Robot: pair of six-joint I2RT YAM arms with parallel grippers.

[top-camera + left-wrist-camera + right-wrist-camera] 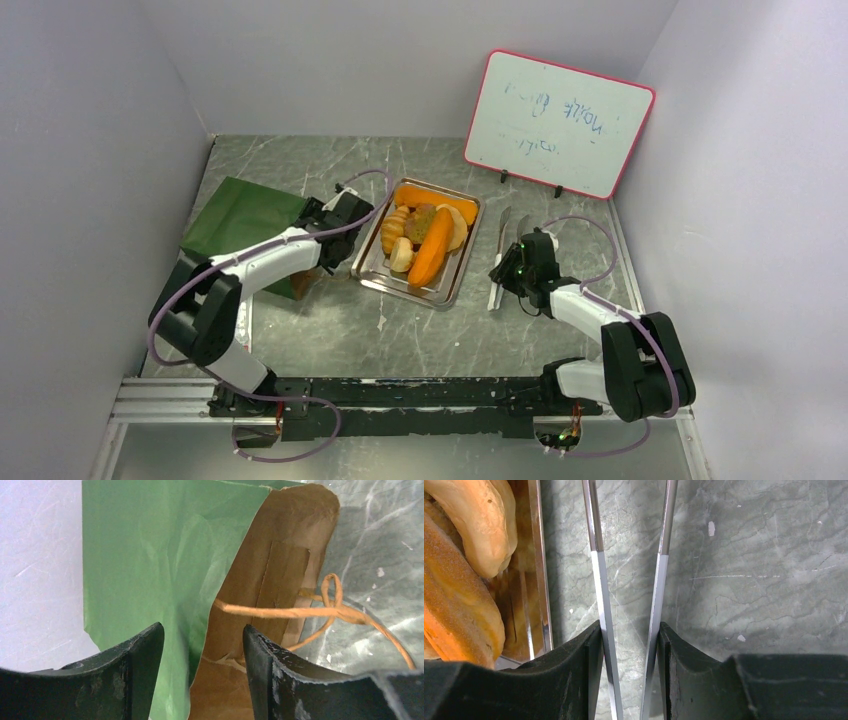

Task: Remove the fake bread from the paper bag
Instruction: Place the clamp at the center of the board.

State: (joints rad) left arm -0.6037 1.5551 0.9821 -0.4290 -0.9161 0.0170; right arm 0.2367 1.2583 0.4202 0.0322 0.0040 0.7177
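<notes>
The dark green paper bag (pixel 245 220) lies flat at the left of the table, its brown mouth toward the tray. In the left wrist view the bag (pixel 150 555) shows its kraft inner flap and a twisted handle (pixel 300 611); no bread shows in what I see of its inside. My left gripper (pixel 202 635) (pixel 312 222) is open, with the bag's rim edge in the gap between its fingers. Several pieces of fake bread (pixel 430 248) (pixel 479 520) lie in the metal tray (pixel 372 270). My right gripper (pixel 630 635) (pixel 505 268) is part open, with the arms of metal tongs (pixel 600 580) between its fingers.
The tongs (pixel 500 255) lie on the table just right of the tray, whose rim (pixel 540 580) runs close to my right fingers. A pink-framed whiteboard (pixel 558 122) stands at the back right. Grey walls close in on both sides.
</notes>
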